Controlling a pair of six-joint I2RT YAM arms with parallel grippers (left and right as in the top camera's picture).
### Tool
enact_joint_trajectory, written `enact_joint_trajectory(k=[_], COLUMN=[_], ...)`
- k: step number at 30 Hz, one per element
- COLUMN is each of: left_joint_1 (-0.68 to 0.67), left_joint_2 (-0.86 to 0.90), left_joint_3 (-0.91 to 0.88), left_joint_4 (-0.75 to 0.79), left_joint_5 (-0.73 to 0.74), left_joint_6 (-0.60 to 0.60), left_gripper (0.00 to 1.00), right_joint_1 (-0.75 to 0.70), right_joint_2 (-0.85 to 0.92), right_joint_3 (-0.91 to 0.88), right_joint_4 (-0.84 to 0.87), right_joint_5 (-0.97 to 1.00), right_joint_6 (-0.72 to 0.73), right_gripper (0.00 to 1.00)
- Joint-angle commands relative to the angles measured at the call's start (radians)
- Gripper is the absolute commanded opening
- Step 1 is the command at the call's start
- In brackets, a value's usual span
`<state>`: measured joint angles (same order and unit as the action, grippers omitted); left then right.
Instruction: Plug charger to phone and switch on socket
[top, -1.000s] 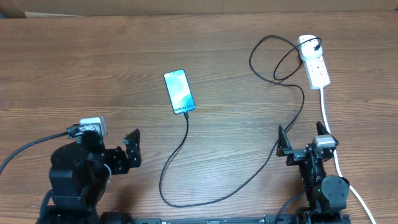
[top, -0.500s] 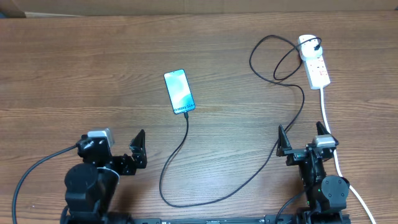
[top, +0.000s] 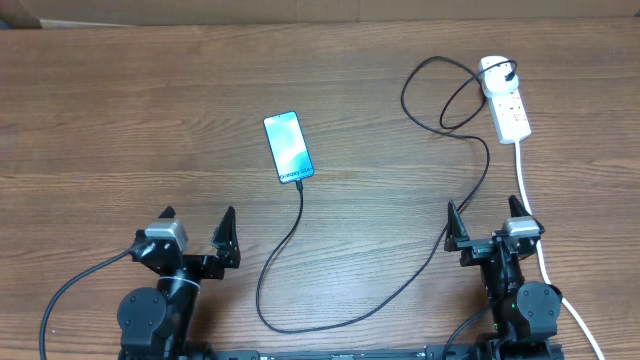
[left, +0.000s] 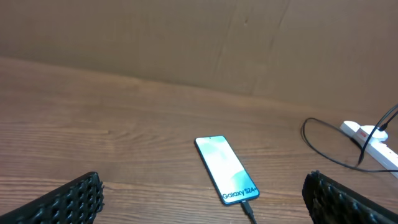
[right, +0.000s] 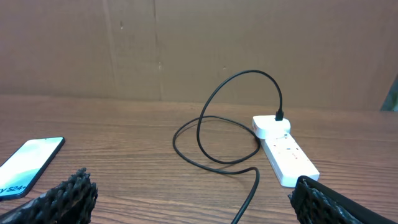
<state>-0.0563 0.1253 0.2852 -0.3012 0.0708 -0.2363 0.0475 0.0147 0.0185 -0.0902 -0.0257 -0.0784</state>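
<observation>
The wooden bench (top: 120, 120) fills the frame. At its lower edge the left gripper (top: 197, 218) and right gripper (top: 481, 208) have jaws wide open, holding nothing. The black charger cable (top: 300, 212) runs from the socket (top: 510, 108), upper right, to the Galaxy S24 phone (top: 288, 148) at centre, its tip touching the phone's lower end.

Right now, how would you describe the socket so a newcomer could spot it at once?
Look to the far right corner of the table, beyond the right gripper. The socket lies there, a white elongated strip with red markings. Its neighbours are only cords: the thin black charger and a thick white cord.
</observation>
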Motion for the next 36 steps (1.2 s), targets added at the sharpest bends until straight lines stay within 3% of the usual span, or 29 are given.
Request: enact_joint_trajectory(k=[1,18,26,36], left_joint_1=[0.012,0.012,0.012,0.012], left_joint_2=[-0.043,-0.122,-0.122,-0.122], left_joint_3=[-0.052,-0.281,-0.281,-0.281], left_joint_4=[0.048,0.522,0.517,0.302], left_joint_5=[-0.015,-0.002,-0.109,-0.332], left_joint_6=[-0.010,-0.010,0.108,0.110], left_gripper=[1.00,1.00,1.00,1.00], right_joint_1=[0.006,0.006,0.006,0.006], right_joint_2=[-0.012,-0.012,-0.012,-0.012], right_joint_3=[-0.010,-0.010,-0.010,-0.010], right_joint_4=[0.006,0.006,0.006,0.006], right_joint_5=[0.002,0.002,0.002,0.002], right_joint_6=[-0.001,-0.001,-0.001,-0.001], right_gripper=[1.00,1.00,1.00,1.00])
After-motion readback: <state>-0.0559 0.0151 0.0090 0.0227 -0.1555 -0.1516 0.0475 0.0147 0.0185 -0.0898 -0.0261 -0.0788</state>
